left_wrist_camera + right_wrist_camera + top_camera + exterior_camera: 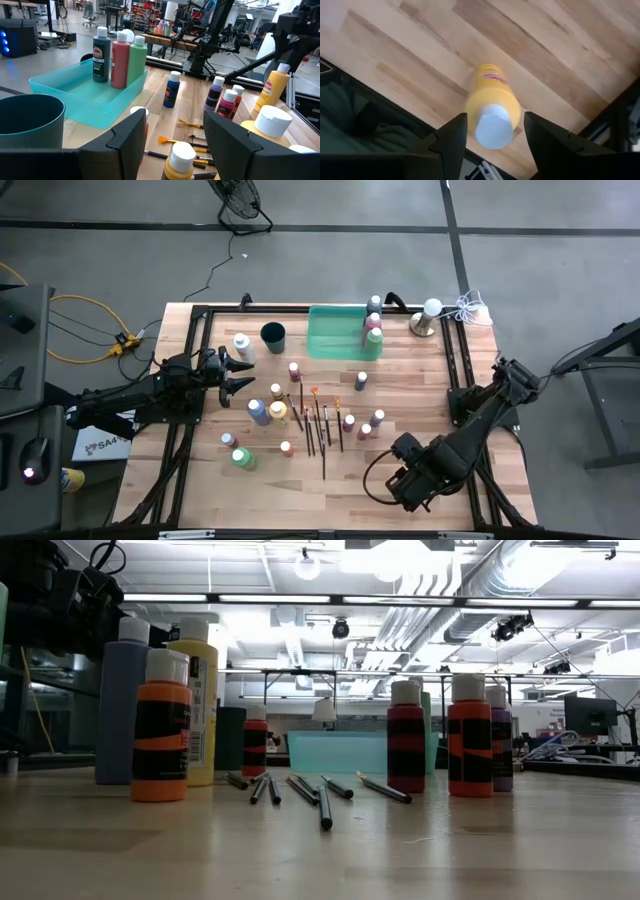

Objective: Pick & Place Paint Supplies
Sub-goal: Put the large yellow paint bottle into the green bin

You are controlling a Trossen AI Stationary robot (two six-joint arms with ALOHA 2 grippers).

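Bottles [259, 412] await pickup; left end effector [243, 370] half open at nine o'clock, right end effector [492, 131] half open over yellow bottle [492, 97]; next, closing.

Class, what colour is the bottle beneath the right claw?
Yellow, with a pale cap: the bottle shows best in the right wrist view, under the right claw.

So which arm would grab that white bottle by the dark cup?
Left, probably: the left gripper, open, sits right beside the white bottle; the right gripper hangs far off, at the opposite corner.
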